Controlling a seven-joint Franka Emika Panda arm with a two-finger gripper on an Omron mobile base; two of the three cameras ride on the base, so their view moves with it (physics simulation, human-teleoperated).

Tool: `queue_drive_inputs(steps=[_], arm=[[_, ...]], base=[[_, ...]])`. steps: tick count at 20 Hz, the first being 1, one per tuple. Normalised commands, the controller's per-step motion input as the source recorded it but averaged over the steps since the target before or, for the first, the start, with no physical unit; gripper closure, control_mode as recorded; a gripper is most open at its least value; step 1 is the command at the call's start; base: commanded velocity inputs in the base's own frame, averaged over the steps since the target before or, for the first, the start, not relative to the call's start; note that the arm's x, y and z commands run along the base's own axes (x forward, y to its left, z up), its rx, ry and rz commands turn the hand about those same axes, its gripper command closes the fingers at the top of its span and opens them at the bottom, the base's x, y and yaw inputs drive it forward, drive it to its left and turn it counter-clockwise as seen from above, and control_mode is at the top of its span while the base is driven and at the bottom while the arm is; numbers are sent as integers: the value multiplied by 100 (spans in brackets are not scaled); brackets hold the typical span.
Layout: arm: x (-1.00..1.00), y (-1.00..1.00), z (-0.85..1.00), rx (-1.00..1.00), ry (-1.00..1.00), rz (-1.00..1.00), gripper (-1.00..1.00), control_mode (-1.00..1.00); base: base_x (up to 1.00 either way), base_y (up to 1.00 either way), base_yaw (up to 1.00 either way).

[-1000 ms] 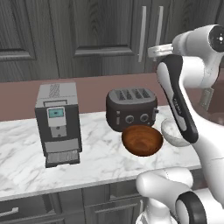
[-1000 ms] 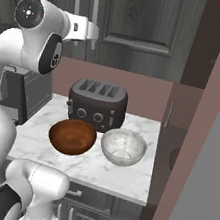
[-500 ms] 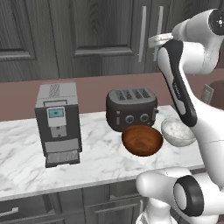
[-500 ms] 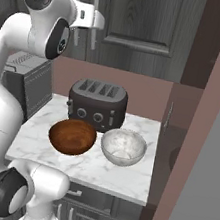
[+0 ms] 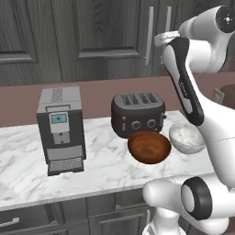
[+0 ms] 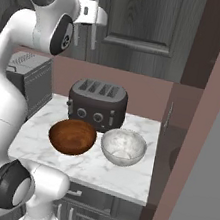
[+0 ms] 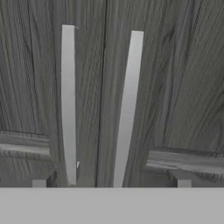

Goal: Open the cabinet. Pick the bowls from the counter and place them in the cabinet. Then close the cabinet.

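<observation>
Door-opening step: gripper [image 6: 97, 14], fingers spread wide, faces the closed cabinet [image 7: 105, 87] handles at twelve o'clock, bowls [image 5: 149, 147] waiting on the counter [image 5: 27, 160] at six — next, clamp one bar and pull.

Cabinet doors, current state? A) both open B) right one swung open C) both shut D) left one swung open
C: in the hand view both doors of the cabinet lie flush, their two silver bar handles side by side at the centre seam, and both bowls, brown and pale, sit on the counter.
</observation>
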Motion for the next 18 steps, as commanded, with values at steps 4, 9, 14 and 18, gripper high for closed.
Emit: queue_drive_inputs(steps=[4,9,14,18], arm=[[35,0,0,0,-1,0,-100,-100],[32,-1,-1,0,-3,0,-100,-100],[28,-19,0,0,0,0,-100,-100],[21,-20,0,0,-1,0,-100,-100]], base=[[0,0,0],[0,0,0],[0,0,0],[0,0,0]])
